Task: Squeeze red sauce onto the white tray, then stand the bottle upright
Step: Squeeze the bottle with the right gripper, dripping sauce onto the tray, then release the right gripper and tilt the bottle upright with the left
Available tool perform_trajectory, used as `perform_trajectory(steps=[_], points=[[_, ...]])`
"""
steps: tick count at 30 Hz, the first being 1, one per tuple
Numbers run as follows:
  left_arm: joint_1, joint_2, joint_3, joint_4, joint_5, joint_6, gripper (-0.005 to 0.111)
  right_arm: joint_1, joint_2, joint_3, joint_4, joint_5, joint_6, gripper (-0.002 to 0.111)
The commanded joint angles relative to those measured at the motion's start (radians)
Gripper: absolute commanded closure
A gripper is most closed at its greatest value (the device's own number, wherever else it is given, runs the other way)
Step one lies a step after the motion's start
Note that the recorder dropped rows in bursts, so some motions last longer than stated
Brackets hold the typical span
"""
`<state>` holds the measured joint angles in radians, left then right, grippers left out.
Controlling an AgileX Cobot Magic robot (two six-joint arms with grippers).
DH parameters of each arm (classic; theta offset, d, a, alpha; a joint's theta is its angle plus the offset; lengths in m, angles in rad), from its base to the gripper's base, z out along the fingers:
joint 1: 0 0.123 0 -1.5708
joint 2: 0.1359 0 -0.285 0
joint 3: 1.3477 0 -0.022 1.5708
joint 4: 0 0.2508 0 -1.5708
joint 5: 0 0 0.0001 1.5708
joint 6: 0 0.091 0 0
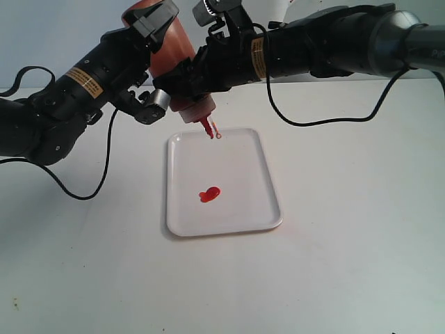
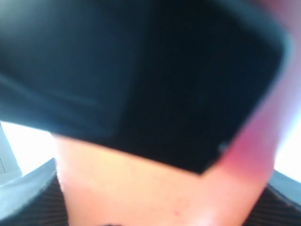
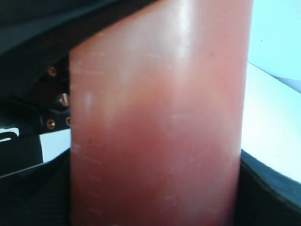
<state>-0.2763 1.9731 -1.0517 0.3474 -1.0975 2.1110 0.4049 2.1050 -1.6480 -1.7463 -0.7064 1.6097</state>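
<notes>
The bottle (image 1: pixel 174 52) hangs upside down over the far edge of the white tray (image 1: pixel 236 160). Its red nozzle (image 1: pixel 206 125) points down, with the small tip cap dangling beside it. A small heart-shaped blob of red sauce (image 1: pixel 210 195) lies near the tray's middle. My left gripper (image 1: pixel 154 62) is shut on the bottle's body from the left, and my right gripper (image 1: pixel 197 52) is shut on it from the right. The left wrist view shows the bottle (image 2: pixel 155 188) as a blurred orange mass under a dark shape. In the right wrist view the bottle (image 3: pixel 160 117) fills the gap between the dark fingers (image 3: pixel 263 188).
Both arms cross above the back of the white table (image 1: pixel 348 243). A black cable (image 1: pixel 83 195) loops down on the left, and another cable (image 1: pixel 313 122) hangs from the right arm. A few tiny dark specks (image 1: pixel 14 303) lie at the front left.
</notes>
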Motion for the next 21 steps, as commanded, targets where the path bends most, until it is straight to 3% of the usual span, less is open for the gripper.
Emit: perform_trajectory(steps=[1, 3, 4, 13, 21], points=[[-0.002, -0.014, -0.012, -0.054, -0.050, -0.016, 0.107, -0.008, -0.005, -0.003, 0.002, -0.020, -0.009, 0.032], [-0.002, -0.014, -0.012, -0.054, -0.050, -0.016, 0.107, -0.008, -0.005, -0.003, 0.002, -0.030, -0.011, 0.005], [-0.002, -0.014, -0.012, -0.054, -0.050, -0.016, 0.107, -0.008, -0.005, -0.003, 0.002, -0.033, -0.020, 0.003], [-0.002, -0.014, -0.010, -0.054, -0.049, -0.021, 0.107, -0.024, -0.043, -0.003, 0.002, -0.118, -0.016, 0.003], [-0.002, -0.014, -0.006, -0.054, -0.049, -0.019, 0.107, -0.122, -0.089, -0.003, 0.002, -0.289, 0.028, 0.003]])
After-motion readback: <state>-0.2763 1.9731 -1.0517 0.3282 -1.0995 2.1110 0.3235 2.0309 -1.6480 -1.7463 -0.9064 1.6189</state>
